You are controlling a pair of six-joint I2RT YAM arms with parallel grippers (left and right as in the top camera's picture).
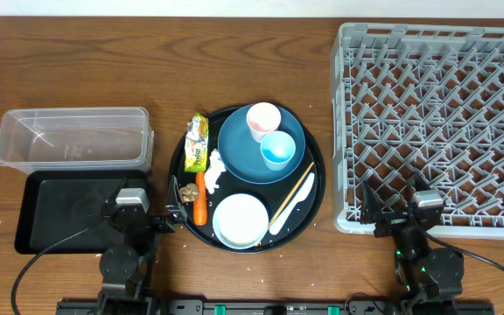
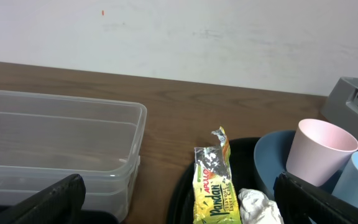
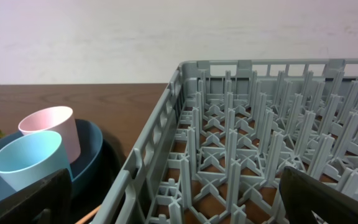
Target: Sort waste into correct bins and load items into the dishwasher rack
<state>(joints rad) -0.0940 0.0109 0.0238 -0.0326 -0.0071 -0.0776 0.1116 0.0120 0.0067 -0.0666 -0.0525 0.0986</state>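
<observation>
1. Waste [image 1: 214, 171], including carrot [image 1: 200, 208] and snack wrapper [image 1: 198, 143], lies on the round black tray's [image 1: 318, 188] left side.
2. Left gripper [image 2: 179, 199] is spread and empty at the tray's left edge; right gripper [image 3: 176, 193] is spread, well to the tray's right.
3. Risk: the scraps are crowded, so one grab may drag neighbours along.

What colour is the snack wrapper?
The crinkled plastic snack wrapper is yellow-green; left wrist view shows it best.

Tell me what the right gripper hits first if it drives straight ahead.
The dishwasher rack: its grey pegs and lattice fill the line ahead of the open right gripper; which part it touches first is unclear.
</observation>
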